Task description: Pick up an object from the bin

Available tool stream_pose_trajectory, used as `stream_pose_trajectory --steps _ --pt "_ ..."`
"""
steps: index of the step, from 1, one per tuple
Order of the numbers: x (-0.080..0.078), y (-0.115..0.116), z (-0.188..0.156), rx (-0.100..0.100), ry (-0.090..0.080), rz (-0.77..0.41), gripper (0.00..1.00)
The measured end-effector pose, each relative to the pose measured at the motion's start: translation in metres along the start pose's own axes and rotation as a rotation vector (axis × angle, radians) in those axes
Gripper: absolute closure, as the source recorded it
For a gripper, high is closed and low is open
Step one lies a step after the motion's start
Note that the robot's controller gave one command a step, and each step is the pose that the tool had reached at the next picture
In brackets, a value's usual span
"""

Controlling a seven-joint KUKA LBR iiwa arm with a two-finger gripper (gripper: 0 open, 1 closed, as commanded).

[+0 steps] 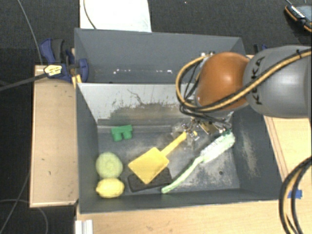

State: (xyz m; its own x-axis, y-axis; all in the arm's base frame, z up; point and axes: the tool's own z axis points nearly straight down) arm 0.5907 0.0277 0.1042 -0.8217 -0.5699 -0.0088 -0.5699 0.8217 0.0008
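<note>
Below the orange wrist cover, right of the bin's centre: the hand (197, 129) is low over the floor, the arm reaching in from the right.
Hand state: cannot tell whether it is apart or together, as the orange cover (222, 79) and its cables screen it from above. Nothing can be confirmed as held.
Nearest item 1: a yellow spatula (148, 165), its handle tip just beside the hand. The handle slopes down-left to a flat blade.
Nearest item 2: a green and white toothbrush (202, 157), its head just right of the hand and its stem trailing down-left to the front wall.
Likely target: 1 of these 2. The hand sits between the handle tip and the brush head, and I cannot tell which it is over. Both ends are slim, so they suit a narrow pinch.
Under the blade: a black block (134, 183), which props the spatula at a slant, so the blade may tip when lifted.
Further left: a green block (121, 132) at the back, then a pale green ball (109, 165) and a yellow lemon (110, 187), touching, in the front-left corner. All 3 lie well apart from the hand.
Bin (253, 155): sloped grey walls let loose items settle toward the floor.
Task status: pick not yet confirmed.
</note>
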Motion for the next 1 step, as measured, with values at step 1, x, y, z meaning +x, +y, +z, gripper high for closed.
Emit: stream_pose_trajectory --steps 1 --pt "-0.0027 -0.0018 -0.0358 0.006 -0.009 0.003 1.0"
